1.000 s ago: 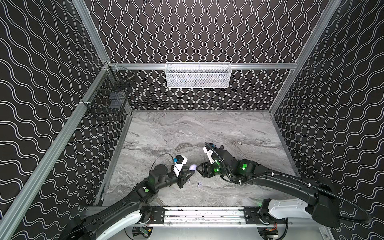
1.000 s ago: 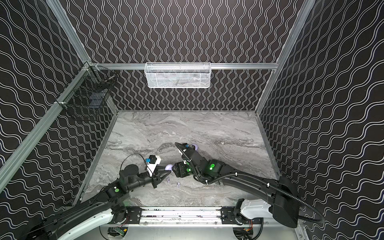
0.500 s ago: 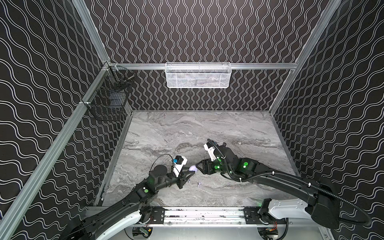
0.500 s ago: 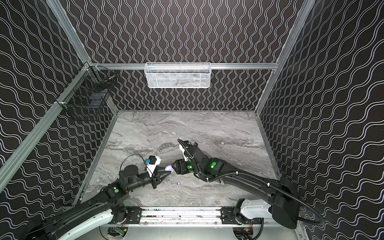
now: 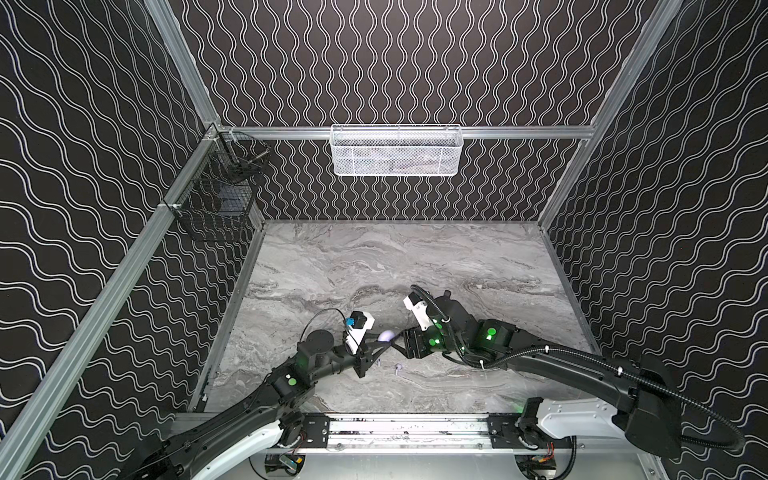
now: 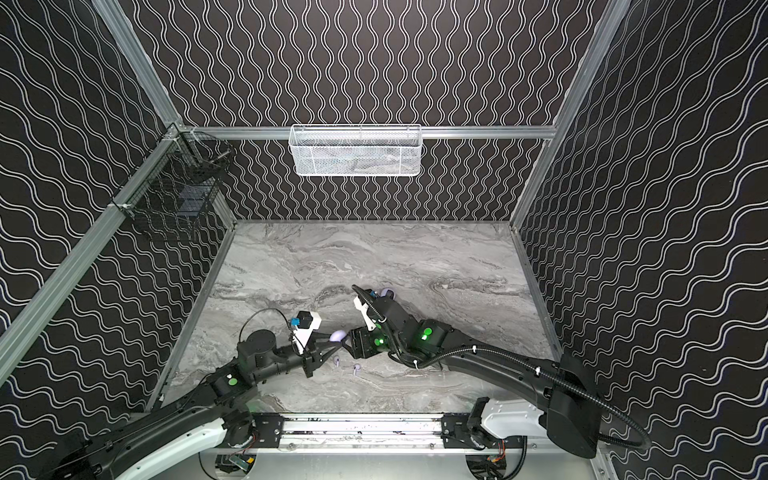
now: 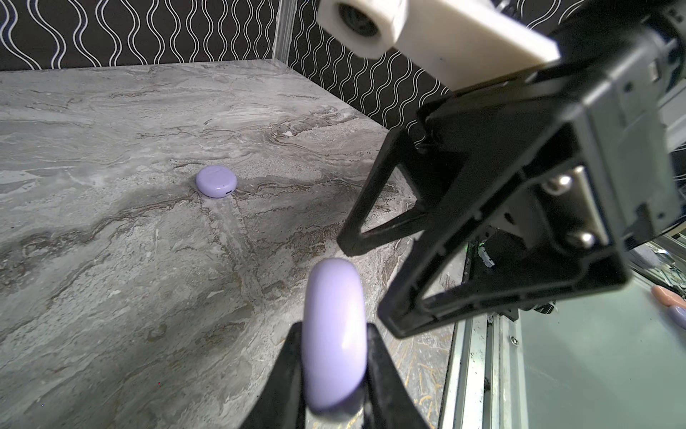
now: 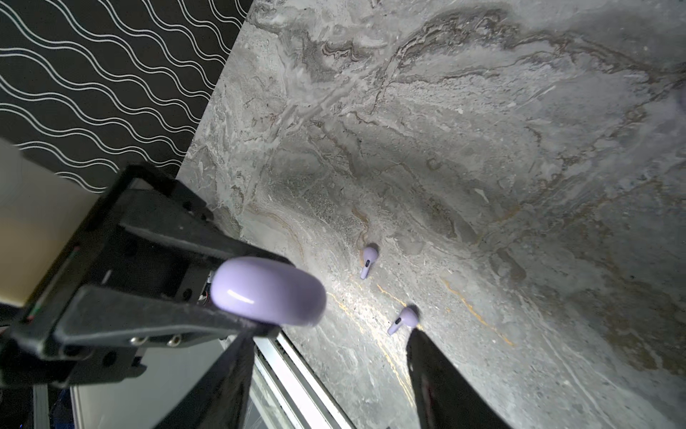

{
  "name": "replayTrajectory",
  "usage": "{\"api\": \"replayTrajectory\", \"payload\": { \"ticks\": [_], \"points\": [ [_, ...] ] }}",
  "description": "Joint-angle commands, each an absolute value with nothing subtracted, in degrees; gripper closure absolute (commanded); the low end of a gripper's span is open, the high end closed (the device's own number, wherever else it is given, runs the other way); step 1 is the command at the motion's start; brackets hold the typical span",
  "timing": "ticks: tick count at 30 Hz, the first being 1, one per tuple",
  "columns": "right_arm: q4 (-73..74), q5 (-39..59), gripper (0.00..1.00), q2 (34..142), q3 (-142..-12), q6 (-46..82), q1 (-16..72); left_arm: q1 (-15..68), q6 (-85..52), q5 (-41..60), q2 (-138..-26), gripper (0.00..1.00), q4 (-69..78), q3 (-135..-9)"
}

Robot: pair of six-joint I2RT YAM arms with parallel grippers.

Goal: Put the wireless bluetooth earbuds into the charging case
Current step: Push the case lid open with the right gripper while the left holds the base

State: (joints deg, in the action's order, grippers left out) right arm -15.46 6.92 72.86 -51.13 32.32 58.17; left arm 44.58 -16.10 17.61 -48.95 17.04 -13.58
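While the round lavender charging case (image 7: 334,334) looks shut and two buds lie loose on the marble table (image 5: 374,257), I'd say this job has hardly got going: nothing is seated in a case as far as I can see. The lid wants opening before either bud can go in. The left gripper (image 5: 380,343) is pinching that case tight on its two flat faces, holding it on edge well above the tabletop near the front middle. Its arm runs low and stretched out from the front rail. The right gripper (image 7: 369,284) has its jaws spread with nothing between them, and its tips sit close beside the rim of the held case, apparently not touching it. That arm comes in from the right with the elbow bent and the wrist turned back to face its partner. One earbud (image 8: 369,260) and a second earbud (image 8: 402,320) rest on the table just below the two tools, near each other but apart. A second case (image 7: 216,181), also shut, lies flat farther back on the table.
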Motion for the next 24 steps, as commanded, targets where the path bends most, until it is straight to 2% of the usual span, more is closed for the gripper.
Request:
{"api": "replayTrajectory", "payload": {
  "ticks": [1, 20, 24],
  "points": [
    [-14.5, 7.0, 0.32, 73.8, -51.9, 32.0, 58.3, 44.6, -14.8, 17.9, -48.9, 0.82, 18.9, -13.9],
    [-13.3, 8.3, 0.32, 78.2, -55.5, 29.9, 54.3, 44.6, -14.5, 19.5, -48.7, 0.83, 19.9, -13.5],
    [-15.3, 5.1, 0.32, 75.8, -55.7, 30.4, 54.3, 44.6, -14.3, 17.1, -48.9, 0.82, 18.0, -13.9]
  ]
}}
